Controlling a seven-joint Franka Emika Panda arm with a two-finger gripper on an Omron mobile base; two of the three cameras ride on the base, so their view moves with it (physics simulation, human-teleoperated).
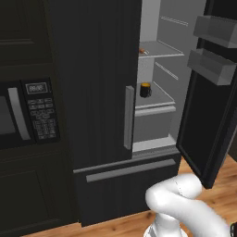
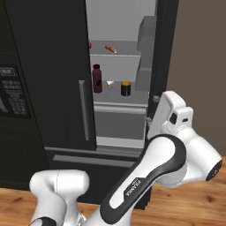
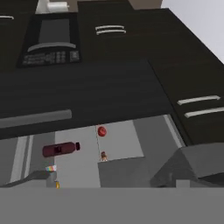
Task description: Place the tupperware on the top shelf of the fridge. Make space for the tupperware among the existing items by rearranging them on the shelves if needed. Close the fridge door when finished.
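White arm links fill the foreground of the right base view, folded low before the fridge; its right door stands open, its left door shut. The gripper's fingertips show wide apart at the bottom of the hand view and the hand itself is turned away in the right base view, so whether it is holding something I cannot tell; no tupperware can be made out in these pictures, and where it is I cannot say.

On the top shelf a red round fruit sits at the left edge, half behind the shut door, and a skewer lies near the middle toward the front edge; the right part of that shelf looks bare. On the shelf below stand a dark-red bottle at the left, a small wedge just beside it, and a dark mug with orange inside near the front edge.

Judging from the task, a small plastic tub should be light, fairly stiff yet smooth-walled, so likely to slip; a hold across two opposite side walls, kept level, seems safest; the bare right part of the top shelf may need no rearranging.
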